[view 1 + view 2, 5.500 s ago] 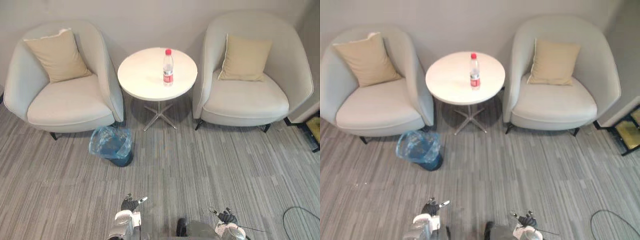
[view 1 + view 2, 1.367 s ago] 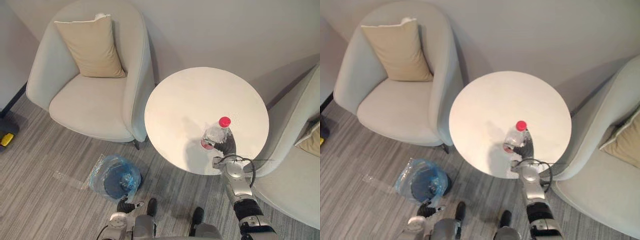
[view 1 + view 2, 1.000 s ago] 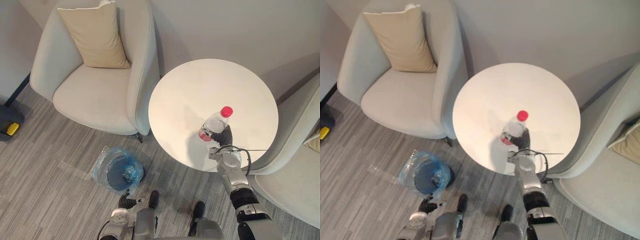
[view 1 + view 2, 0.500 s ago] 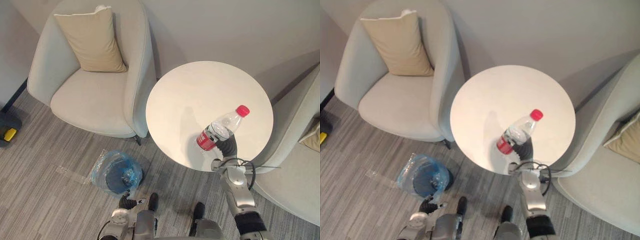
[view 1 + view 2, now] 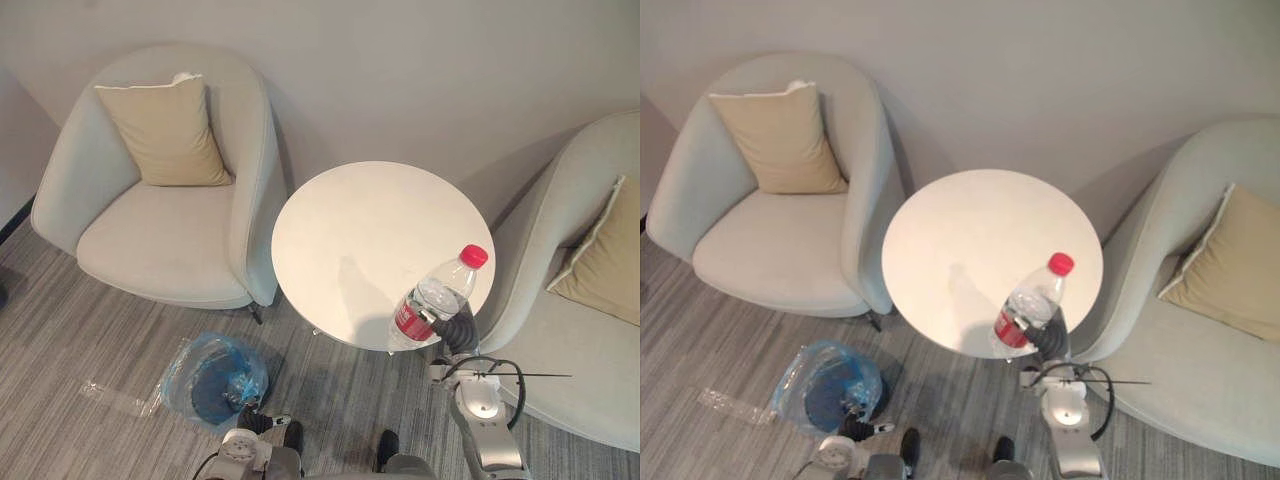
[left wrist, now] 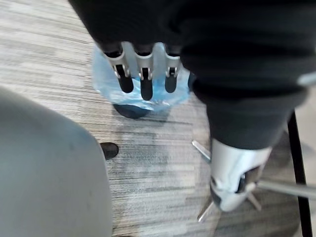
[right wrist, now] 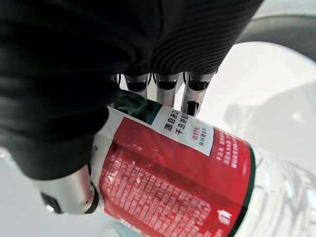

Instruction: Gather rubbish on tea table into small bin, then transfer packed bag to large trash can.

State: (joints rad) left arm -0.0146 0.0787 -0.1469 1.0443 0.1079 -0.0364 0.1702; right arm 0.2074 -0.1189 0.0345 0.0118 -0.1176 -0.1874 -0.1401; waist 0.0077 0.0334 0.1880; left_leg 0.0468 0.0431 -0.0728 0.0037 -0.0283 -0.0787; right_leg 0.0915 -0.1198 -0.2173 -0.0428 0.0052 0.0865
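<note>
- Pale grey armchairs (image 5: 160, 240) flank the spot on both sides. They're just scenery for this job.
- The white round tea table (image 5: 350, 220) sits between them, with nothing resting flat on its top.
- The small bin (image 5: 212, 378) stands on the carpet below the table's near-left edge. Its blue bag (image 5: 800, 375) is spread wide over the rim, I guess so stuff can be dropped straight in.
- The clear bottle (image 5: 432, 300) with the red label hangs tilted over the table's near-right edge, cap pointing up and away. Can't quite tell if its base clears the top.
- The right hand (image 5: 458, 325) has its fingers (image 7: 191, 94) wrapped round the label and its thumb on the other side, clamped low on the bottle. My read is that's for carrying it over to the bin.
- The left hand (image 6: 146, 69) hangs low over the bin with its fingers straight and slack, holding nothing.
</note>
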